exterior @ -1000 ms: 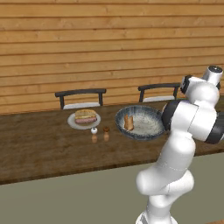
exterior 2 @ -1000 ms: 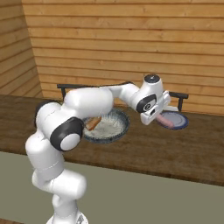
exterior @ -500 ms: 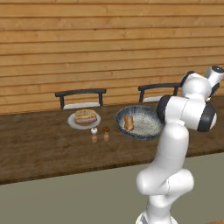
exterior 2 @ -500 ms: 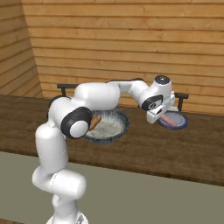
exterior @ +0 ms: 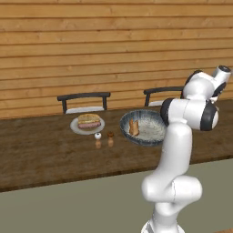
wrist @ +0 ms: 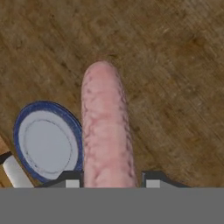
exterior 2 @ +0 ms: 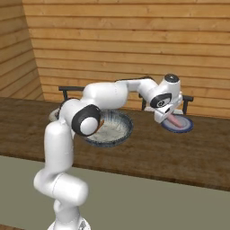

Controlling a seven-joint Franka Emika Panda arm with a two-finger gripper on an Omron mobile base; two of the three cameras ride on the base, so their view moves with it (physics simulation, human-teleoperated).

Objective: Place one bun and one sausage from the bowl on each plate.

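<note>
- The pincer point(wrist: 107, 181) pinches a pink sausage point(wrist: 106, 131) between its two dark tips; in the hand view the sausage sticks out lengthwise away from the camera.
- In the right base view the arm reaches far across the wooden desk point(exterior 2: 148, 152), and the sausage point(exterior 2: 176, 121) hangs just over the bluish plate point(exterior 2: 182, 128).
- In the hand view the bluish plate point(wrist: 46, 144) has a dark blue rim and a pale centre; the sausage overlaps its near edge, with bare desk point(wrist: 175, 87) behind the rest of it.
- The big speckled bowl point(exterior: 145, 129) sits on the desk, and a brownish bun point(exterior: 134, 127) stands inside it toward its left side.
- The pale plate point(exterior: 87, 125) lies left of the bowl, apart from it, and carries a bun point(exterior: 88, 119) with a sausage point(exterior: 89, 124) just in front of it.
- Two small shakers point(exterior: 103, 140), one white-capped and one dark-capped, stand side by side in front of the gap between pale plate and bowl.
- Two dark chairs point(exterior: 84, 101) stand behind the desk against the plank wall point(exterior: 113, 50).
</note>
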